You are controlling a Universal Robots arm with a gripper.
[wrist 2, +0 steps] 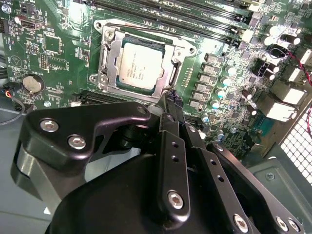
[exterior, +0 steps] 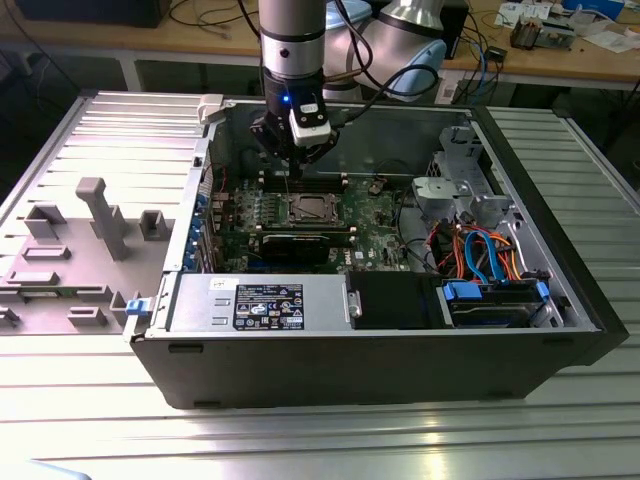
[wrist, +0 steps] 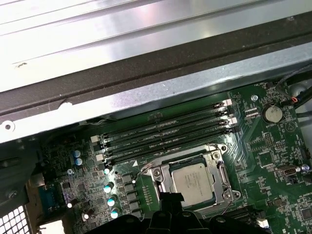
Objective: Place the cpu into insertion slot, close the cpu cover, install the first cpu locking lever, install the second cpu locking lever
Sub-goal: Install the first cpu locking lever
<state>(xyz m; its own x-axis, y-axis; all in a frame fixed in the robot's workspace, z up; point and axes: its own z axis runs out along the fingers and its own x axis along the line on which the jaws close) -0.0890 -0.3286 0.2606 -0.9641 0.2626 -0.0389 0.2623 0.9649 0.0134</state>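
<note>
The cpu (wrist 2: 141,63) (wrist: 192,178), a square chip with a silvery top, lies in the insertion slot (exterior: 308,208) on the green motherboard. The cpu cover (wrist 2: 108,66) (wrist: 163,179) lies flat over it, and the chip's top shows through the cover's window. A thin wire lever (wrist 2: 141,30) runs along one edge of the frame. My gripper (exterior: 292,165) (wrist 2: 169,100) (wrist: 170,199) hangs just above the board at the socket's edge. Its black fingers are shut together with nothing between them.
Long black memory slots (wrist: 165,134) run beside the socket. Inside the open case are a power supply (exterior: 260,300), a drive cage (exterior: 465,190) and coloured cables (exterior: 480,250). A grey fixture tray (exterior: 90,230) lies at the exterior view's left.
</note>
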